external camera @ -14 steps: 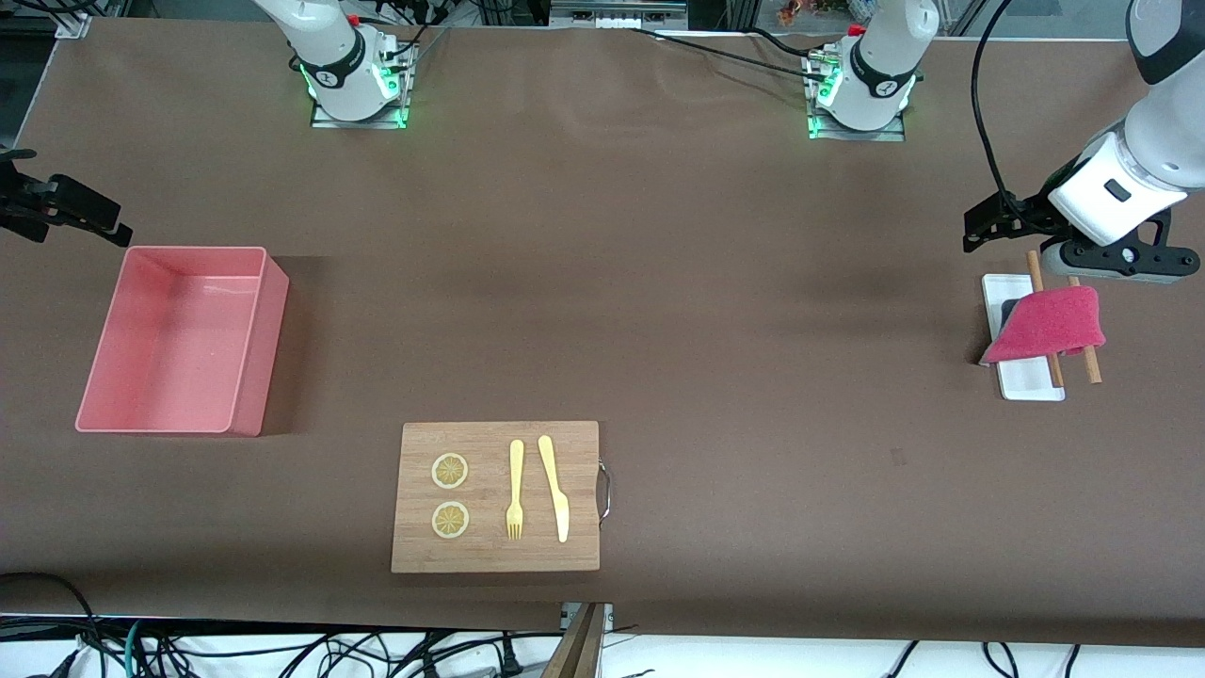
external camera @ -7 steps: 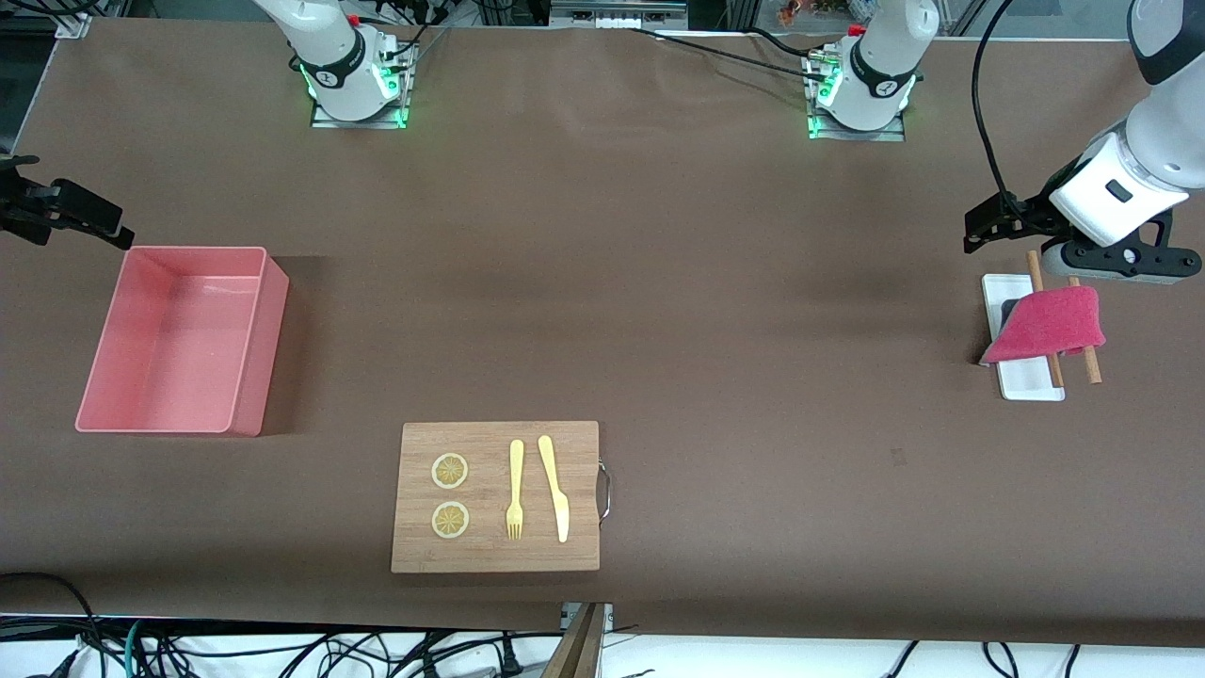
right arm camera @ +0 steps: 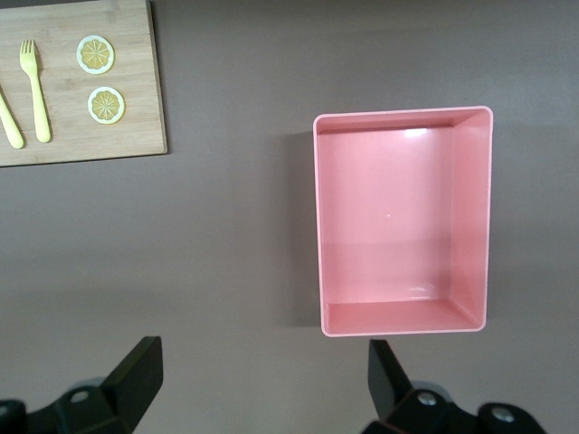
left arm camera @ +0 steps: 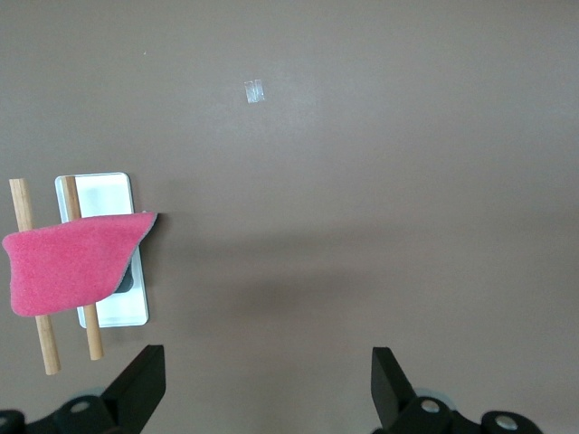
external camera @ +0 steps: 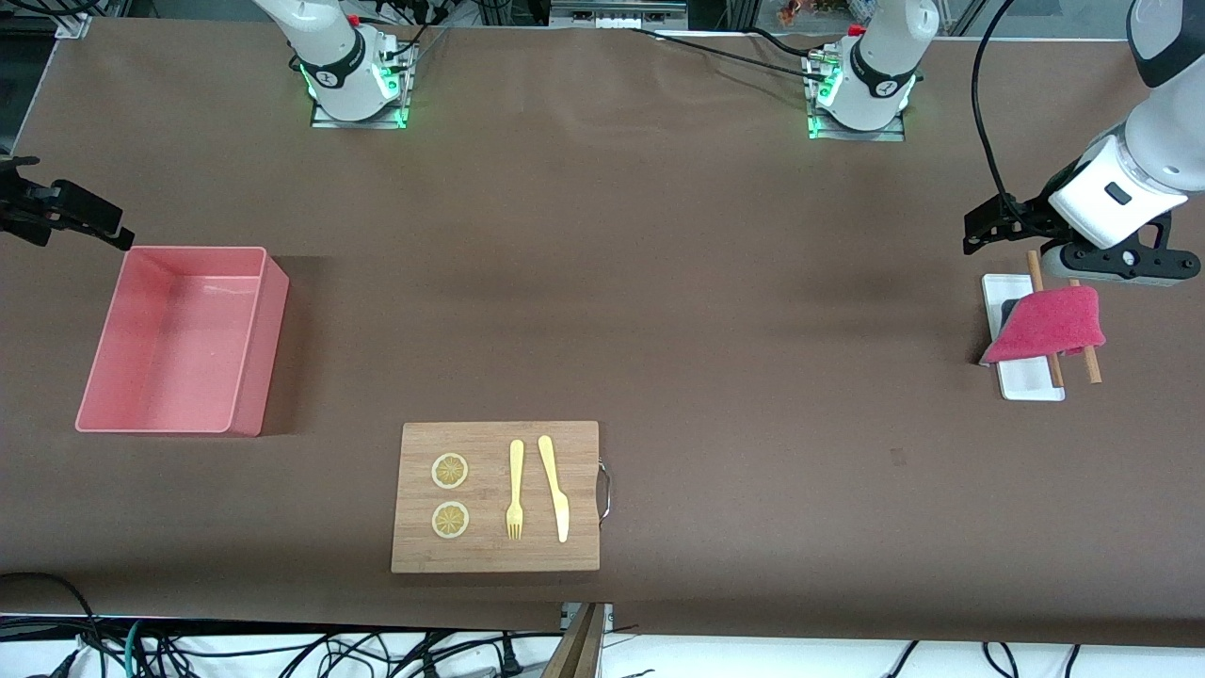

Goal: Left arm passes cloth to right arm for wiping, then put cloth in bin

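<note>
While your left gripper (left arm camera: 262, 398) hangs wide open and empty at the frame's right edge above the cloth (external camera: 1047, 325), nothing is picked up yet; next, descend and pinch it. The right gripper (right arm camera: 258, 389), also wide, waits by the bin (external camera: 249, 363). Cloth hides part of the tray (external camera: 1031, 381).

Front view: high, facing robots' bases across table (external camera: 715, 311), covers whole tabletop.
Left wrist view: looks straight down, well above table, onto cloth (left arm camera: 68, 271) and white tray (left arm camera: 113, 312).
Right wrist view: straight down from height onto bin (right arm camera: 403, 221) and wooden board (right arm camera: 81, 117).
Each shares these with front view.
</note>
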Tool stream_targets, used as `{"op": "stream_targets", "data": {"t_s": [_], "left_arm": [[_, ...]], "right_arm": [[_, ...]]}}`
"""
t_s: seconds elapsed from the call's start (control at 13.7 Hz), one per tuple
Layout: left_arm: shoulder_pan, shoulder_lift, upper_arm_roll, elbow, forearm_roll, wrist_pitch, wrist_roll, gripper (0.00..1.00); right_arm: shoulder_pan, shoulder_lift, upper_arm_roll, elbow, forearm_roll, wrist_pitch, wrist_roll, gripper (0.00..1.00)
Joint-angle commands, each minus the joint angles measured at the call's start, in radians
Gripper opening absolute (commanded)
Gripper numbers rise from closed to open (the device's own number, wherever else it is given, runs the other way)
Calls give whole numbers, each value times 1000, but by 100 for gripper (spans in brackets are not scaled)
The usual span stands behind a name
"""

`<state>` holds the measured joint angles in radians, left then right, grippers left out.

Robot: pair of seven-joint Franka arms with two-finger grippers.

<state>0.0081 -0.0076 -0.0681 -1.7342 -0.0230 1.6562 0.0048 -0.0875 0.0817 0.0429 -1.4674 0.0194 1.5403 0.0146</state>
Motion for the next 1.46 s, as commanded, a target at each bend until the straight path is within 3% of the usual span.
{"op": "stream_targets", "data": {"t_s": [0.0,1.17,1.39], "left_arm": [[-3,14,1,33,25,-24,-5,100],[9,14,5,31,25,-55,9,100],[39,28,7,33,25,-55,131,100]], "right_arm": [[-5,9,2,24,-9,-5,-21,100],[-5,9,2,24,-9,-6,-21,100],[-5,9,2,22,-7,-6,-21,100]]}}
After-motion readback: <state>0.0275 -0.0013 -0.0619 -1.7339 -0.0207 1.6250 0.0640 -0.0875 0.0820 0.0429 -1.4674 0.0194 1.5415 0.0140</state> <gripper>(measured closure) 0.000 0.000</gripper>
